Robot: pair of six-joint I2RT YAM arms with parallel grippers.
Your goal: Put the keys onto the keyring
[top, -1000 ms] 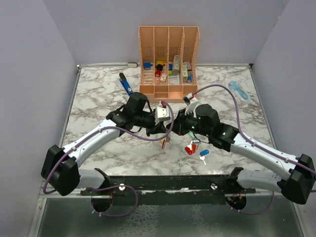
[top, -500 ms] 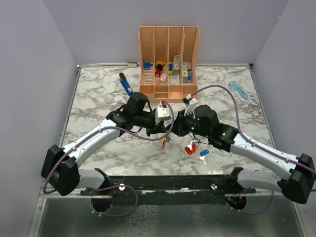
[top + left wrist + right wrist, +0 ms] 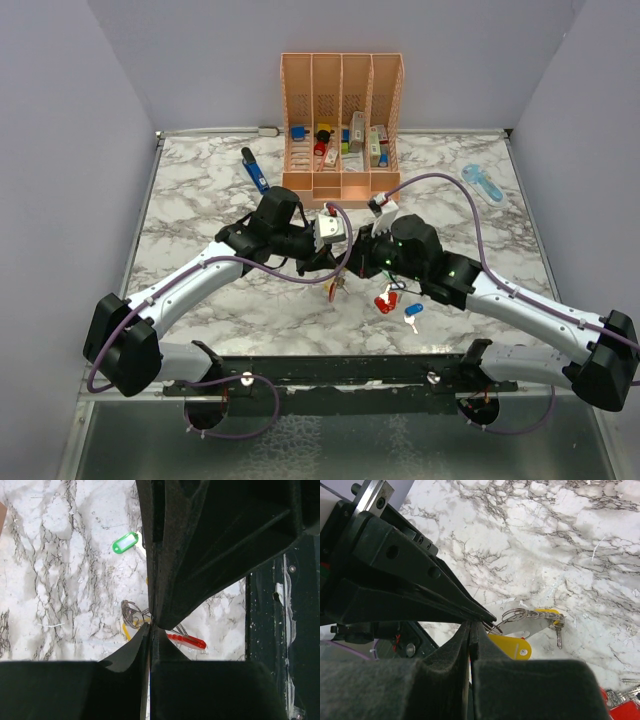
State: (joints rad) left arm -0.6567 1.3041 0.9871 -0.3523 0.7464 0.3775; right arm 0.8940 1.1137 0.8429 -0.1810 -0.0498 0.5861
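Keyring (image 3: 520, 615): dangles above mid-table, carrying a red tag and a yellow tag (image 3: 510, 647) with keys. Behind, orange rack (image 3: 342, 70), slots holding small coloured items. Shows left gripper (image 3: 150, 631) and right gripper (image 3: 470, 630) tip to tip, jaws closed, seemingly both pinching it. Leaves green key (image 3: 125, 542), red key (image 3: 383, 303) and blue key (image 3: 413, 312) on the marble (image 3: 200, 200).

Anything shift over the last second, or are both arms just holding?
Barely. The right pincer eased slightly toward the near edge; nothing taken or released. The left pincer stayed put, both still shut on the keyring. The red key and blue-and-white key lie where they were.
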